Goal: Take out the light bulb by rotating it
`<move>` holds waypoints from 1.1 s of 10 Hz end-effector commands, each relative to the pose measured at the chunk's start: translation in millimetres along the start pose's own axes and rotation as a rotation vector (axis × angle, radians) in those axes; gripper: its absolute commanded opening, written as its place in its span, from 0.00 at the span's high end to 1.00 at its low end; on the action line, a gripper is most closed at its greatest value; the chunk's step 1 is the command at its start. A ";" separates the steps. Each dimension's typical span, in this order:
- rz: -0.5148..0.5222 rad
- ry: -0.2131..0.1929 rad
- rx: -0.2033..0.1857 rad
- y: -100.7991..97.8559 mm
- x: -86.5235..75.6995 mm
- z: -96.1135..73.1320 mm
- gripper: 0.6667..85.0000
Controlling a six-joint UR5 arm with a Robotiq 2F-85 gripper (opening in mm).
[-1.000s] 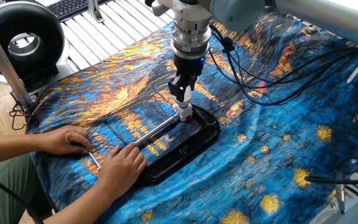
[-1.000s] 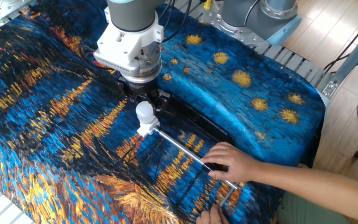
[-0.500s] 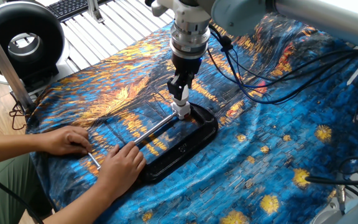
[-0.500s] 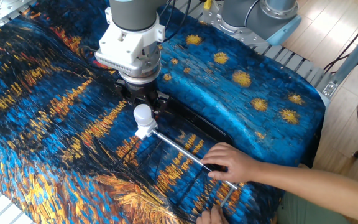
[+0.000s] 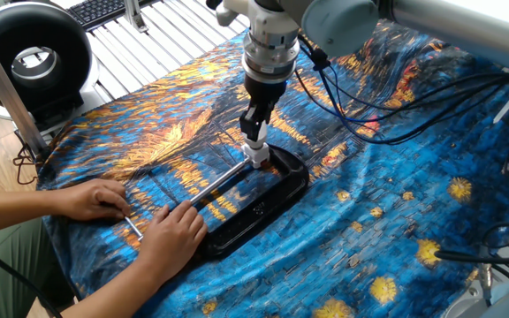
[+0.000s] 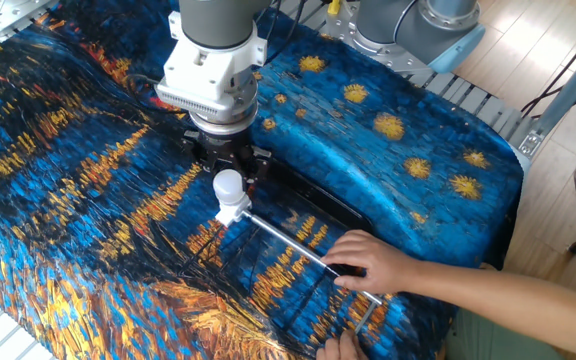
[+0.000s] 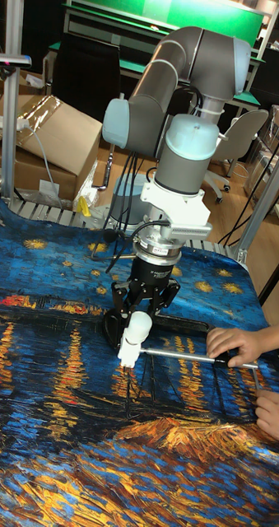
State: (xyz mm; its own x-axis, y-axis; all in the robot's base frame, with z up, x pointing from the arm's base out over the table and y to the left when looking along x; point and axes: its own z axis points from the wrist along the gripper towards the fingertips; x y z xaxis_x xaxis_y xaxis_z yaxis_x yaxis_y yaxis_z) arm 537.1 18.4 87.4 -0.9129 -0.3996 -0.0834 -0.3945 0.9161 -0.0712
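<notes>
The light bulb (image 6: 228,184) is small, white and frosted, and stands in a white socket (image 6: 231,211) at the end of a metal rod (image 6: 293,243). My gripper (image 6: 227,172) comes straight down on it, with black fingers closed on either side of the globe. In the tall fixed view the light bulb (image 7: 139,326) leans slightly over the socket (image 7: 128,354) under the gripper (image 7: 142,316). From the opposite side, the light bulb (image 5: 254,141) shows clearly below the fingers of the gripper (image 5: 254,134).
A person's two hands (image 5: 170,231) hold the rod's near end and a black base plate (image 5: 263,208) on the blue-and-orange patterned cloth. Black cables (image 5: 387,115) trail behind the arm. A black round fan (image 5: 29,57) stands at the far left.
My gripper has edged slightly sideways with the bulb in it. The socket and black plate have shifted a little the same way. The hands have stayed put.
</notes>
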 end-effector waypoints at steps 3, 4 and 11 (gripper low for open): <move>-0.148 -0.012 0.015 -4.4 -2.6 -0.3 1.00; -0.169 -0.005 -0.014 3.2 -0.3 -0.1 0.85; -0.198 -0.003 -0.015 5.9 -4.8 -2.6 0.44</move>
State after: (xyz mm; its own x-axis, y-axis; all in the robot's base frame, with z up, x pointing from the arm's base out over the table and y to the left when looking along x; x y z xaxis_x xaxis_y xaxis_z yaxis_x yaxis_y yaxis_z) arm 539.3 21.1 89.0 -0.8248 -0.5614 -0.0664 -0.5555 0.8267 -0.0892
